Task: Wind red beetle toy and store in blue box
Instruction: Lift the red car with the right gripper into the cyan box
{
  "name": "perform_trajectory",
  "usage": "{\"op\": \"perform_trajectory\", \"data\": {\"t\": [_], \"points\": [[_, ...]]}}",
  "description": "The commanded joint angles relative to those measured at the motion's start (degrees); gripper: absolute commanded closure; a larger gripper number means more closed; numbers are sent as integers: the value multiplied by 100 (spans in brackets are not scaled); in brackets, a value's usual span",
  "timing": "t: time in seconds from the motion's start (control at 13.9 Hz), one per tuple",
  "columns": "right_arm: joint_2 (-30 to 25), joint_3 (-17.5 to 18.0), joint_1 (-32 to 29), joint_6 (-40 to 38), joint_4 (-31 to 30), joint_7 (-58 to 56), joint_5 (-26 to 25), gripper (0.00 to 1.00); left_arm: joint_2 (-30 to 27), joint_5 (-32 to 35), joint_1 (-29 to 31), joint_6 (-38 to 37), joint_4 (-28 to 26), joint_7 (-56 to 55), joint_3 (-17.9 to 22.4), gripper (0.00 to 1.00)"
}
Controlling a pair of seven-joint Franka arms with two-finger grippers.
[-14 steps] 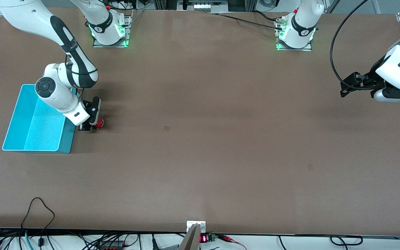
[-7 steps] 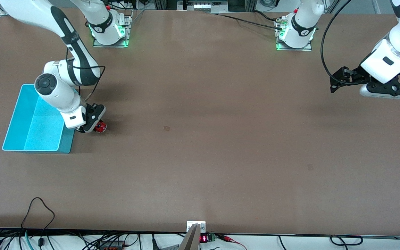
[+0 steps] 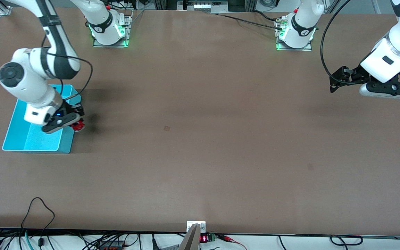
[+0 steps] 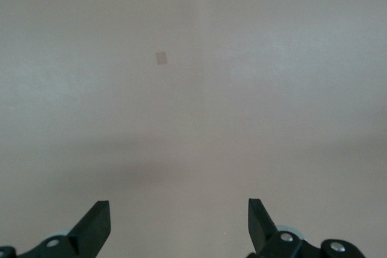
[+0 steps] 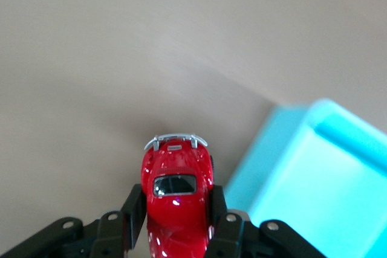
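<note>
- The right gripper's fingers (image 5: 136, 206) are clamped on the flanks of the red beetle toy (image 5: 176, 194), one black pad on each side of the body.
- In the right wrist view the toy's rounded bonnet and silvery bumper stick out past the fingertips, with its dark window facing the camera.
- The right gripper (image 3: 76, 122) carries the toy (image 3: 78, 127) in the air, over the rim of the blue box (image 3: 33, 140) on the side toward the middle of the table.
- In the front view only a small red patch of the toy shows below the black gripper body; most of it is covered by the fingers.
- The blue box sits on the table (image 3: 200, 139) toward the right arm's end, open side up, and its inside shows only bare turquoise floor where the arm does not cover it.
- The right arm comes from its base at the top of the front view and bends down over the box, so its white wrist hides part of the box.
- The left gripper (image 4: 179, 222) has its fingers (image 4: 97, 220) spread wide with nothing between them; only bare table and a small pale mark (image 4: 161, 58) lie below.
- The left gripper (image 3: 339, 83) waits up in the air over the left arm's end of the table, well apart from the toy and the box.
</note>
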Motion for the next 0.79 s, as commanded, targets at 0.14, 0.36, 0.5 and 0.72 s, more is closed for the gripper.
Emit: {"op": "perform_trajectory", "data": {"t": [0.14,0.36,0.5,0.72], "points": [[61,-658,-73,-51,-14,954,195,100,101,-95,57,-145,207,36,1,0],[228,-904,-126,-60,-32,1291,195,100,101,-95,57,-145,207,36,1,0],[456,-1159,-152,10,-50,1318,186,100,101,-95,48,-145,207,27,1,0],[843,-1282,-319,466,-129,1177,151,100,101,-95,57,-145,207,36,1,0]]}}
